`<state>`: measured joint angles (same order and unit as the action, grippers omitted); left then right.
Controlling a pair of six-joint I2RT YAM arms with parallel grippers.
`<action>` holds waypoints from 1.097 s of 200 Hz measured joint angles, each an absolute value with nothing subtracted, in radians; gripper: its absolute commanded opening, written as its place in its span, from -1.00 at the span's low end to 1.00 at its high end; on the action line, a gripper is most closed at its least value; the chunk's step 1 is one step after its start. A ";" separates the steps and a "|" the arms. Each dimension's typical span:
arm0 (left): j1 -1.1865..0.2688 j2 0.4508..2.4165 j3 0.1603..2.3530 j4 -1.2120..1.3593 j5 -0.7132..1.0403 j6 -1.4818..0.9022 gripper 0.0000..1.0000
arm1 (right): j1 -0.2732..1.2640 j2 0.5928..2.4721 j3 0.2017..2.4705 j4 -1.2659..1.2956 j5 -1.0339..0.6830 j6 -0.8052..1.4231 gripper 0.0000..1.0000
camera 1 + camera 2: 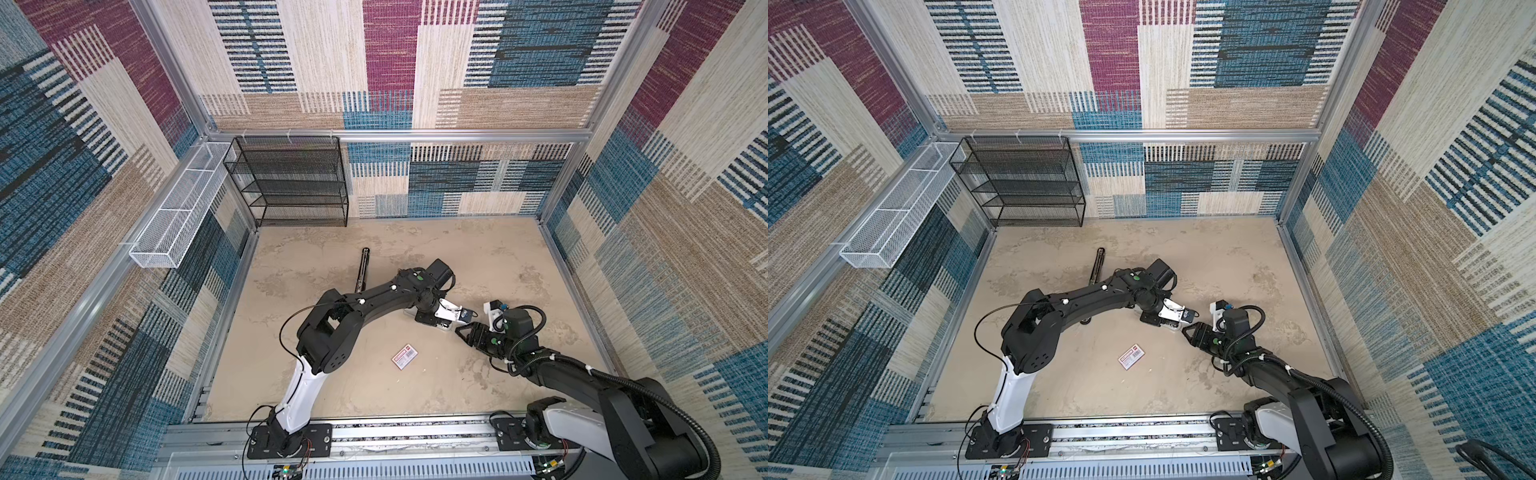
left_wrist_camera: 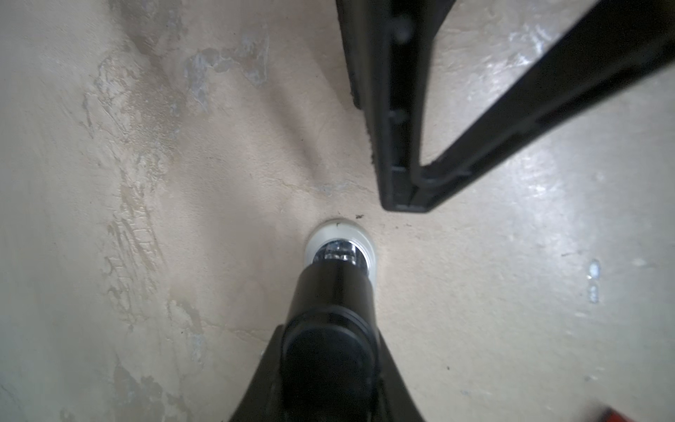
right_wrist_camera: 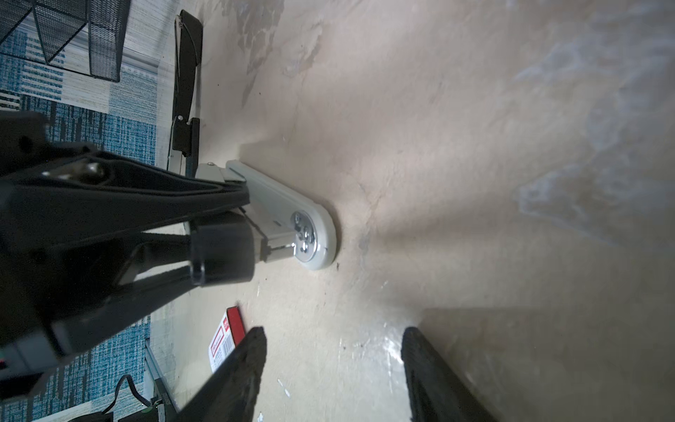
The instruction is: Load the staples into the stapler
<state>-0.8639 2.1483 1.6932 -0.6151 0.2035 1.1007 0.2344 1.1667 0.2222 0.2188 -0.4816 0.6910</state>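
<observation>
Left pincer (image 3: 222, 243) narrow, fingers against both flanks of the stapler (image 3: 281, 201) at its black head. The white base lies flat on the desk (image 1: 332, 374), top arm held over it with the head above the anvil end. Right pincer (image 3: 334, 330) wide, empty, tips facing the anvil end. We see no loose staples. The staple box (image 1: 404, 356) lies label-up and slanted, near both pincers on the side toward the arm bases. We judge the free right arm should fetch it, drawing back and to its left.

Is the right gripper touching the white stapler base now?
Apart. The right wrist view shows bare table between the open right gripper and the stapler base.
</observation>
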 measured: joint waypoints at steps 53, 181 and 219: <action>-0.851 2.120 1.708 -0.643 0.244 1.043 -1.00 | 0.220 1.257 0.222 0.317 -0.527 0.726 0.02; -0.825 2.043 1.679 -0.664 0.346 0.976 -1.00 | 0.203 1.493 0.271 0.595 -0.635 0.810 -0.26; -0.818 2.036 1.676 -0.662 0.361 0.951 -1.00 | 0.203 1.529 0.273 0.662 -0.676 0.829 -0.57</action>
<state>-0.8177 2.0357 1.6756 -0.6621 0.3611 0.9512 0.2028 1.5291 0.2726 0.6624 -0.6762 0.8291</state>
